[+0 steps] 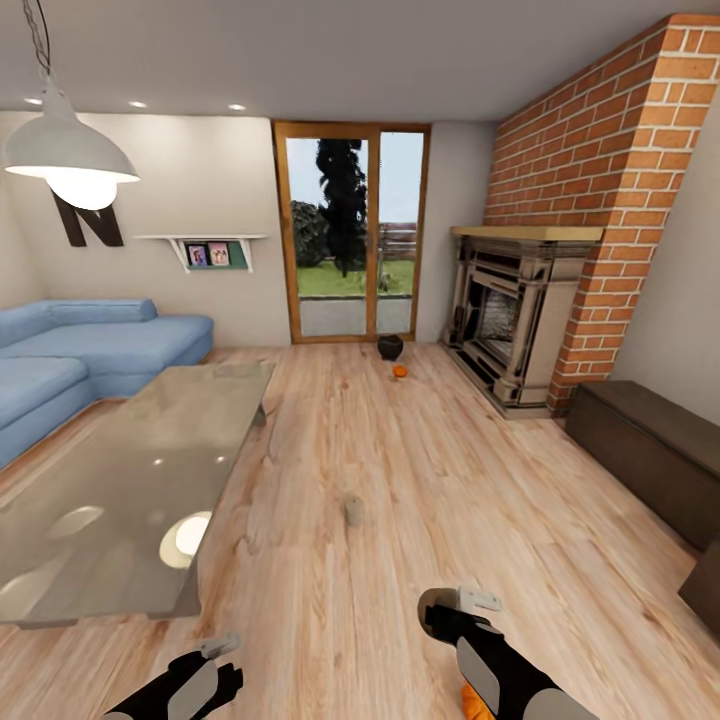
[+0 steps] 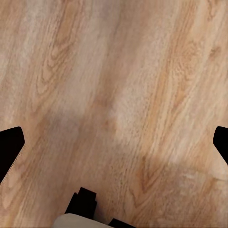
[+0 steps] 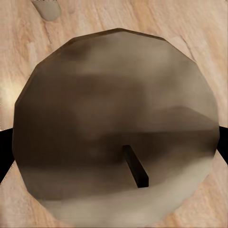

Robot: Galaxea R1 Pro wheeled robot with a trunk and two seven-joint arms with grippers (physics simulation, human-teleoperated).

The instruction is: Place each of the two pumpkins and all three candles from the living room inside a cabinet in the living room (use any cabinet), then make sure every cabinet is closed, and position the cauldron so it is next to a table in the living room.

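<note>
Right wrist view: fingers (image 3: 114, 142) clamp candle (image 3: 114, 128).

Looking straight down at a wood floor (image 2: 118, 85) with light brown boards and wavy grain. 2 black fingertips (image 2: 9, 149) of the left gripper (image 2: 114, 147) poking in at the edges, far apart, nothing between them. Low down, a black and pale grey bit of the arm (image 2: 83, 211).

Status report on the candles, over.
Left gripper open above floor. Right gripper shut on held candle. Floor candle ahead, upright; cauldron and pumpkin beside glass door. Cabinet right, closed.
</note>
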